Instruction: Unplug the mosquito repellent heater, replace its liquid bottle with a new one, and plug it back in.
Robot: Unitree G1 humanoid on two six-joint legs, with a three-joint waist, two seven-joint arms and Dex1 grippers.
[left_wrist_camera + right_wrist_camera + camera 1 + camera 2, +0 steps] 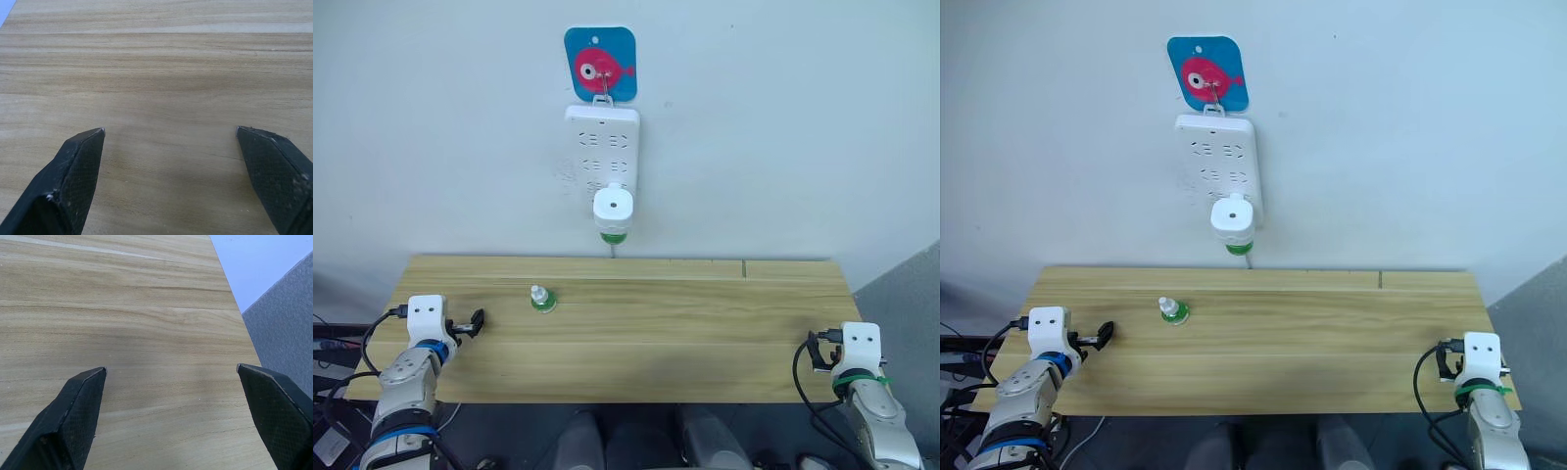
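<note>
left tool (168,142) wide apart, right tool (171,377) likewise

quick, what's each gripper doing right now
Left gripper: open, holding nothing, over the light wooden table.
Right gripper: open, holding nothing.

- A plain indoor test set-up, more like a lab corner than a lived-in home.
- A bare white wall (783,127) carries a white power strip (602,147) hung from a blue hook plate with a pink fish (599,63).
- A light wooden worktop (705,323) stands against that wall, nearly bare.
- Loose cables (337,367) trail off the worktop's left edge; a grey partition stands past its right edge.
</note>
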